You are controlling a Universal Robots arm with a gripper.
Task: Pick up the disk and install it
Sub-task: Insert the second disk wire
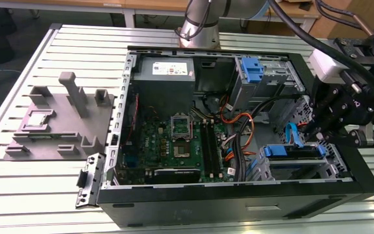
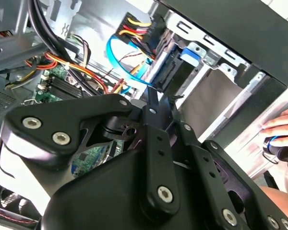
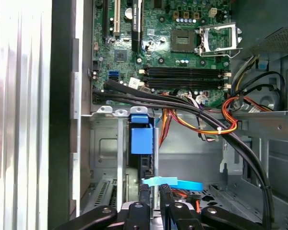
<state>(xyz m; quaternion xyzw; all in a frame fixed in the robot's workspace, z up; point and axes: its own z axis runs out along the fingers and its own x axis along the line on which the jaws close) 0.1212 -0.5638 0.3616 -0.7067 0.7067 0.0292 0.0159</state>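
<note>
Gripper (image 1: 317, 130), its fingers drawn close together with nothing visibly between them, hangs at the open computer case's (image 1: 239, 209) four o'clock corner over the disk (image 1: 295, 155), which sits in its drive bay, apparently seated, so installation looks largely complete.

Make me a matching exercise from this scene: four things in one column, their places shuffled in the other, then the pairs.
Things
1. Grey metal power-supply box with a white label
2. Green motherboard circuit board
3. Grey plastic fixture with upright posts
4. Black gripper

Places
A. On the slatted table, outside the computer case, at the exterior view's left
B. Over the drive bays at the case's side toward the exterior view's right
C. Flat on the case floor, mid-case
D. In the case's far corner, near the arm's base

Pairs: 1-D, 2-C, 3-A, 4-B
</note>
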